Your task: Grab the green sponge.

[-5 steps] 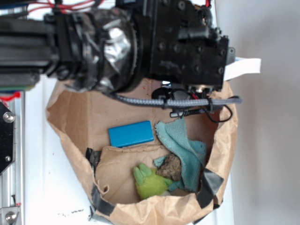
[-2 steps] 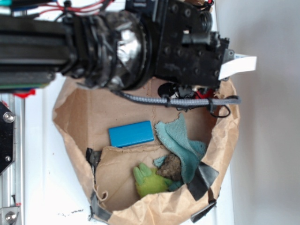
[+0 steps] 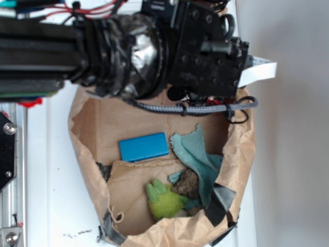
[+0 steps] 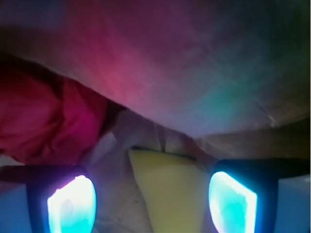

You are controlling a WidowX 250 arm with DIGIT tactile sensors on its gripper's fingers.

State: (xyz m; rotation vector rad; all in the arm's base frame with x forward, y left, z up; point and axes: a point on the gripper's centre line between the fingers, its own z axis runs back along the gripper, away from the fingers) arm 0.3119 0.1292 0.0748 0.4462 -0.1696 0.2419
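In the wrist view a yellow foam block with a thin dark green edge along its far side, the green sponge (image 4: 172, 189), lies between my two glowing fingertips (image 4: 232, 201). My gripper (image 4: 152, 201) is open, with the sponge nearer the right finger and a gap on the left. I cannot tell if the right pad touches it. In the exterior view the black gripper body (image 3: 205, 56) hangs over the back rim of the brown paper bag (image 3: 241, 149) and hides the sponge.
Inside the bag lie a blue block (image 3: 144, 146), a teal terry cloth (image 3: 198, 162), a lime-green fuzzy thing (image 3: 164, 200) and a brown lump (image 3: 186, 182). A reddish crumpled shape (image 4: 48, 121) sits left in the wrist view. The bag wall rises close ahead.
The arm has shifted slightly right and toward the back of the bag. The bag's rim has been pulled inward, making it narrower, with its left side moved right.
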